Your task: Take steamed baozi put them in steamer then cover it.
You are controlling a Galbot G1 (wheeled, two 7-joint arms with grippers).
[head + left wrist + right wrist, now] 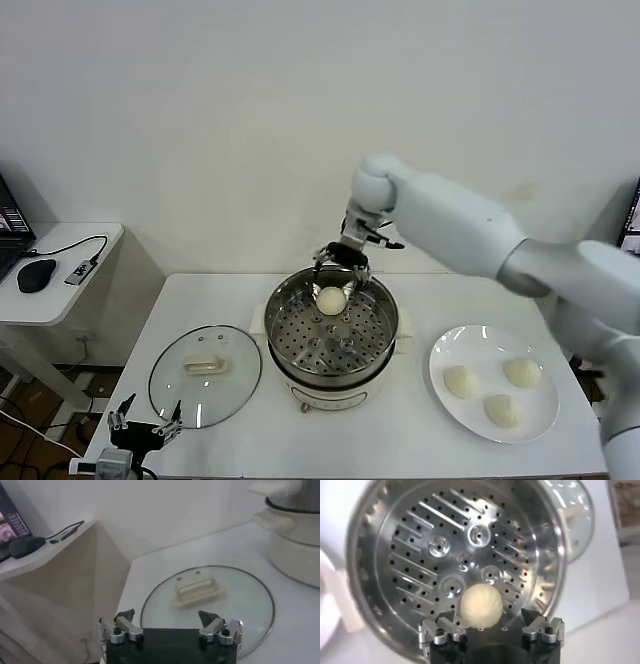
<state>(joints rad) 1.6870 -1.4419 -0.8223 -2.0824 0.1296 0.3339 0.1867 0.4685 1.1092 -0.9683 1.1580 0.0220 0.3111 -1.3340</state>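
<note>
Hovering over the steamer, right gripper spread wide, one baozi lying loose on the perforated floor between its fingers. Three more buns waiting on the plate. Cover flat on table, left gripper parked open beside it.

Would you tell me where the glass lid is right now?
In the head view the glass lid lies flat on the table, left of the steamer, just beyond the idle left gripper.

Head view high, frontal, whole table; left wrist low near cover; right wrist close above steamer.
</note>
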